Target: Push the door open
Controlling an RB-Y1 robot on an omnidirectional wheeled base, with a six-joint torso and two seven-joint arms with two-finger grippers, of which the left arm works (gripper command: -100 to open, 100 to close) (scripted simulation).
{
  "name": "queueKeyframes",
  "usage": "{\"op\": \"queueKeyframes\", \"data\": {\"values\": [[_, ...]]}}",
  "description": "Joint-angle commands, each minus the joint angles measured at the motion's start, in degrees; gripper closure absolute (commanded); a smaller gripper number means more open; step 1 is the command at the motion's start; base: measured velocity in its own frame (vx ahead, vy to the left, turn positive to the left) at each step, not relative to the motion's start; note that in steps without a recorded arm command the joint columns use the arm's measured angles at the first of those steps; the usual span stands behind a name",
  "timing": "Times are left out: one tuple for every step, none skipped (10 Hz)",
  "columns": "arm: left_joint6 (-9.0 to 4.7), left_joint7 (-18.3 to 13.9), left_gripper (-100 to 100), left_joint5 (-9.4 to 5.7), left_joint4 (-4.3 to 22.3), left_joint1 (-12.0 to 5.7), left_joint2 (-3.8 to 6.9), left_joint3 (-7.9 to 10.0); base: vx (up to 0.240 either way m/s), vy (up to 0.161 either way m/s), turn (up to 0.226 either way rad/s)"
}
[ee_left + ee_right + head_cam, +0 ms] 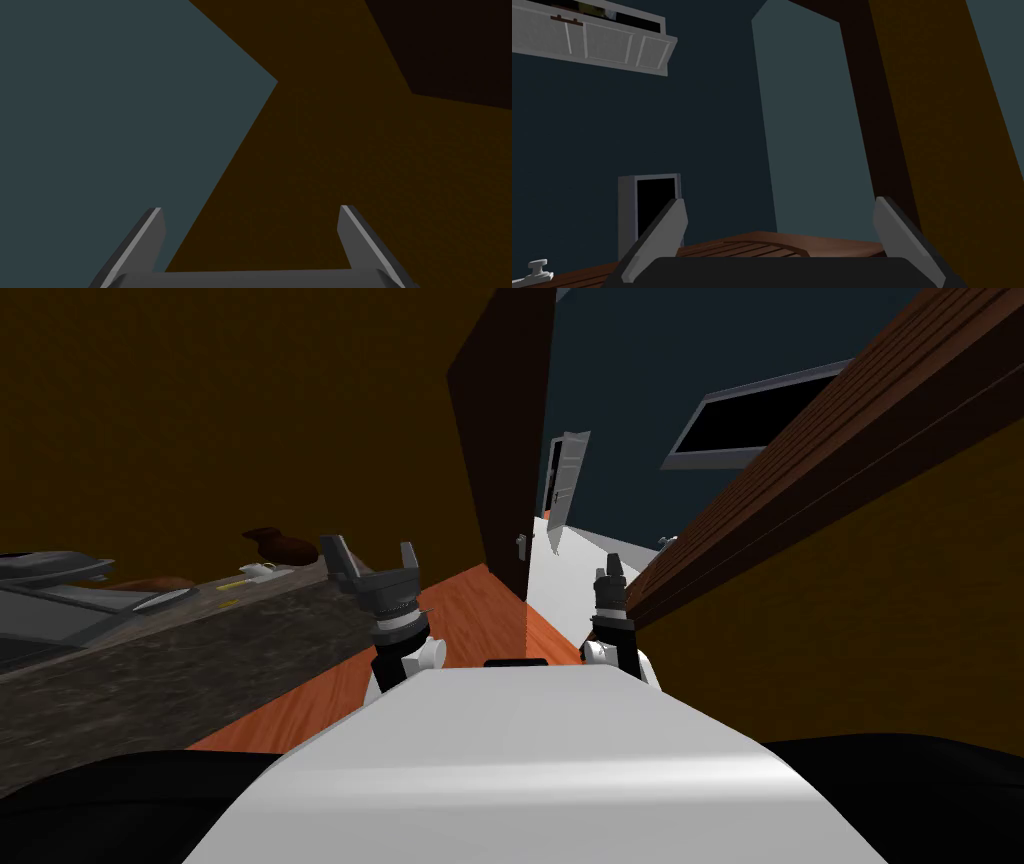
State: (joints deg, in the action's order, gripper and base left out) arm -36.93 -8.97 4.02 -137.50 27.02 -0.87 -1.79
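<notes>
Right gripper (608,566): fingers spread, nothing held, raised in the doorway. Door (820,468): a brown panelled slab standing well open, just to this gripper's right, its long face running away ahead. Handle (668,538) sits beyond the fingertips. Left gripper (378,556): also spread, farther off beside the counter (150,658). Judgement: the right arm is nearer, and the push goes rightward onto the door face.

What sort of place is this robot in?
Probably a house's kitchen, at a doorway. A long, dark speckled counter has what looks like a white cup on it. A panelled wooden door stands open onto a blue-walled room with a window.
</notes>
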Motion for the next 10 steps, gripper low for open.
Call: {"op": "queueKeyframes", "data": {"values": [[0.35,0.08,-100,-0.18,2.05,-1.09,0.51,-0.13,0.136,-0.009,-0.106],[0.63,0.15,-100,-0.32,3.71,-1.97,0.89,-0.23,0.079,0.069,-0.151],[0.97,0.23,-100,-0.50,5.73,-3.04,1.30,-0.36,0.081,0.098,-0.177],[1.17,0.28,-100,-0.60,6.92,-3.67,1.53,-0.44,0.079,0.079,-0.138],[1.38,0.33,-100,-0.70,8.12,-4.31,1.77,-0.51,0.067,0.060,-0.089],[1.60,0.38,-100,-0.81,9.40,-4.99,2.00,-0.59,0.059,0.059,-0.077],[1.85,0.45,-100,-0.94,10.91,-5.79,2.24,-0.69,0.058,0.060,-0.117],[2.11,0.51,-100,-1.07,12.41,-6.59,2.49,-0.78,0.082,0.044,-0.143],[2.36,0.57,-100,-1.20,13.92,-7.38,2.73,-0.87,0.092,0.044,-0.130],[2.64,0.64,-100,-1.35,15.56,-8.26,2.97,-0.98,0.083,0.067,-0.134]]}}
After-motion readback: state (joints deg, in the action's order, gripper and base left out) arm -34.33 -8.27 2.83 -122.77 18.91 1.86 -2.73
